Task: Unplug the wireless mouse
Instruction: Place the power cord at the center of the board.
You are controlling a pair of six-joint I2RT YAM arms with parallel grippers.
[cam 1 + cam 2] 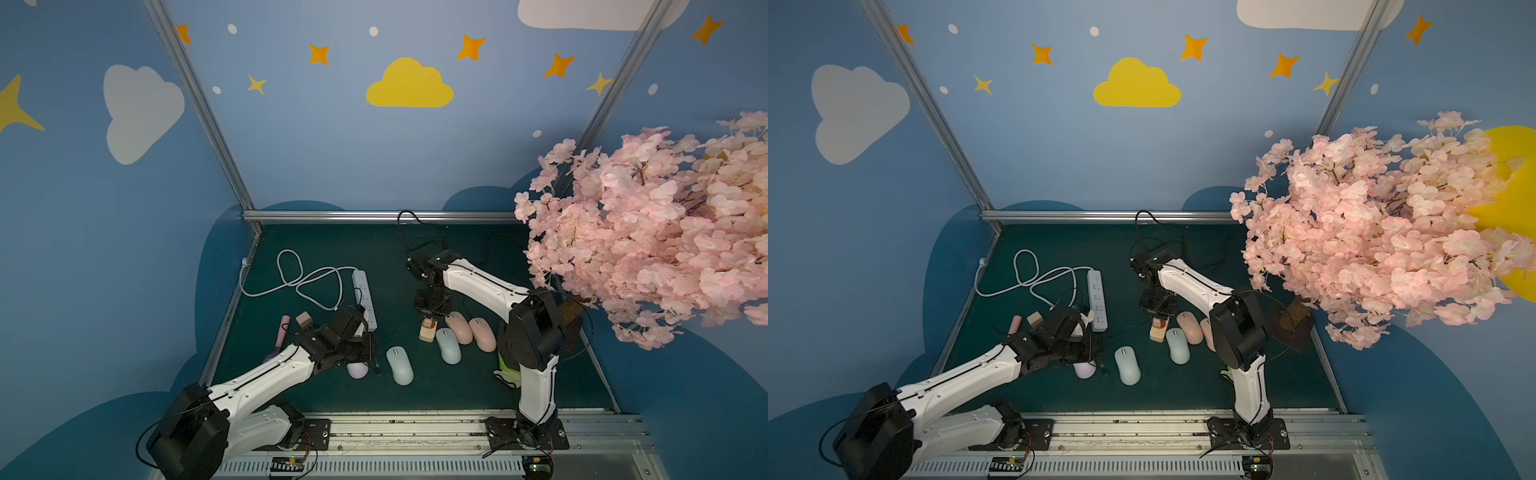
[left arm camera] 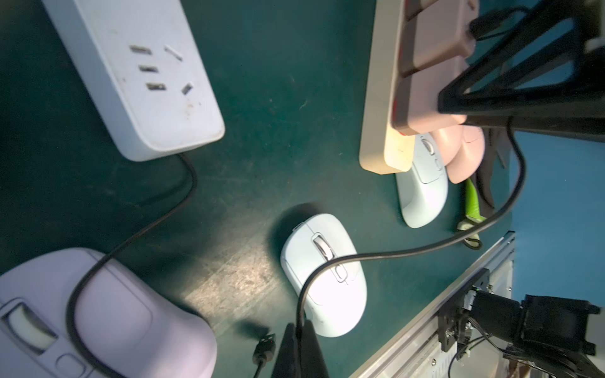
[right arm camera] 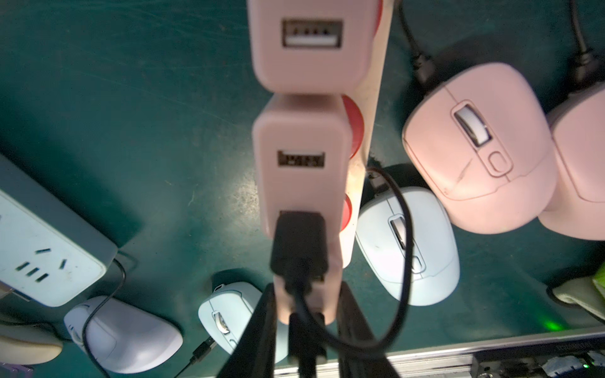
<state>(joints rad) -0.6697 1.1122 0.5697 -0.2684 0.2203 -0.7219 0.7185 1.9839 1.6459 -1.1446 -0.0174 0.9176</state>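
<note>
My right pincer (image 3: pixel 306 288) straddles the end of the pink adapter (image 3: pixel 298 137), a finger on either side, right where the black plug (image 3: pixel 299 242) sits in its port. Squeezing yet? I can't tell. Meanwhile my left pincer (image 2: pixel 299 324) is clenched on a black cable (image 2: pixel 409 253). The pale-blue mouse (image 3: pixel 425 261) lies on the tabletop (image 3: pixel 131 98) just beside the beige strip (image 3: pixel 370 98), toward the near edge, its lead looping from that plug. My worry: I look set on the adapter, not the plug. Pull now and the adapter could leave the strip, or the loop could drag the mouse.
</note>
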